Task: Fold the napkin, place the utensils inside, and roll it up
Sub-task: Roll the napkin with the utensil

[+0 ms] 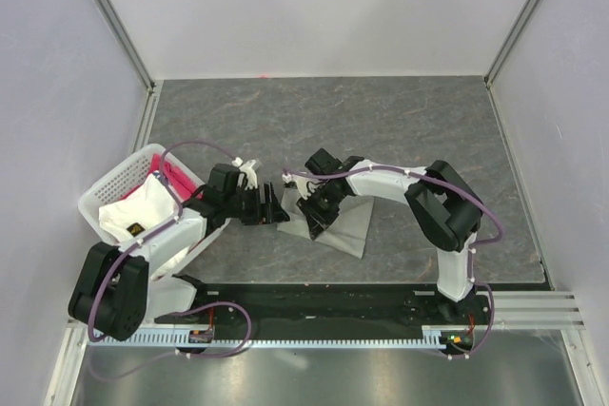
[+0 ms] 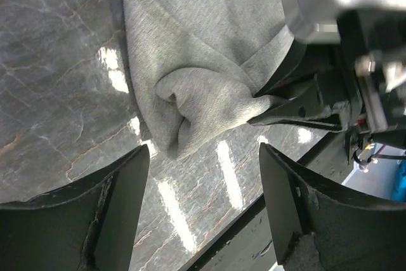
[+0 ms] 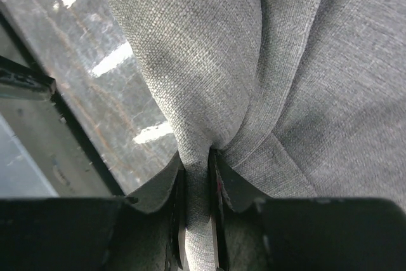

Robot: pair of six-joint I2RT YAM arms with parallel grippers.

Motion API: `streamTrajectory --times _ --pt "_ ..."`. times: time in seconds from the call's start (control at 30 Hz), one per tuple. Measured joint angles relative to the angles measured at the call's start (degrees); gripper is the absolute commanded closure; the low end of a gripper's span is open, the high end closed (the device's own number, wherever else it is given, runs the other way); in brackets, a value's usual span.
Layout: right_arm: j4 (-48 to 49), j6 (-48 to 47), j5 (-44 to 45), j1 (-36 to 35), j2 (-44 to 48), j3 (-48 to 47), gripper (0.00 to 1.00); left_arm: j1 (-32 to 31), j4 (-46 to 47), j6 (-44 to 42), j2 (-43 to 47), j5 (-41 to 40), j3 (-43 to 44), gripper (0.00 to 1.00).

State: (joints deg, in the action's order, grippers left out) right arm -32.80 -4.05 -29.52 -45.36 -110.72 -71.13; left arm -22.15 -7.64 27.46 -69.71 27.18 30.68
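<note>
The grey-green napkin [image 1: 347,227] lies bunched and partly rolled on the dark marbled table, in front of both arms. In the right wrist view my right gripper [image 3: 197,185] is shut on a thick fold of the napkin [image 3: 203,61], with cloth squeezed between its fingers. My left gripper [image 2: 203,185] stands wide open just short of the napkin's rolled end [image 2: 190,109], with nothing between its fingers. From the left wrist view the right gripper's black fingers [image 2: 298,111] pinch the cloth's edge. In the top view the left gripper [image 1: 273,206] and the right gripper [image 1: 312,218] are close together. The utensils are out of view.
A white basket [image 1: 105,195] holding a pink cloth [image 1: 169,176] and a white cloth [image 1: 143,208] stands at the left, beside the left arm. A black rail [image 1: 324,301] runs along the table's near edge. Pale walls enclose the table on three sides.
</note>
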Motion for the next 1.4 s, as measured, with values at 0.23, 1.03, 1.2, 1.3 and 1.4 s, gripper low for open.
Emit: streamTrajectory --times 0.23,1.03,1.2,1.3,1.4 --pt "-4.17 -0.26 -9.79 2.62 -4.22 -2.16 0.76 0.00 2.84 0.02 0.02 0.48 -2.75 0.21" --pt "-9.84 -3.89 -29.77 7.34 -13.66 -4.15 0.79 -1.05 20.04 -0.83 -12.33 7.69 -4.22 0.29" --pt "-10.51 -4.20 -30.62 7.69 -14.34 -4.52 0.79 -2.19 20.35 -1.75 -13.18 7.91 -4.31 0.46" --pt "-10.97 -4.31 -30.99 7.80 -14.69 -4.79 0.79 -2.54 20.26 -1.99 -13.18 7.87 -4.70 0.54" --pt "-11.19 -4.33 -31.08 7.82 -14.78 -4.79 0.78 -2.62 20.24 -2.01 -13.16 7.72 -5.05 0.72"
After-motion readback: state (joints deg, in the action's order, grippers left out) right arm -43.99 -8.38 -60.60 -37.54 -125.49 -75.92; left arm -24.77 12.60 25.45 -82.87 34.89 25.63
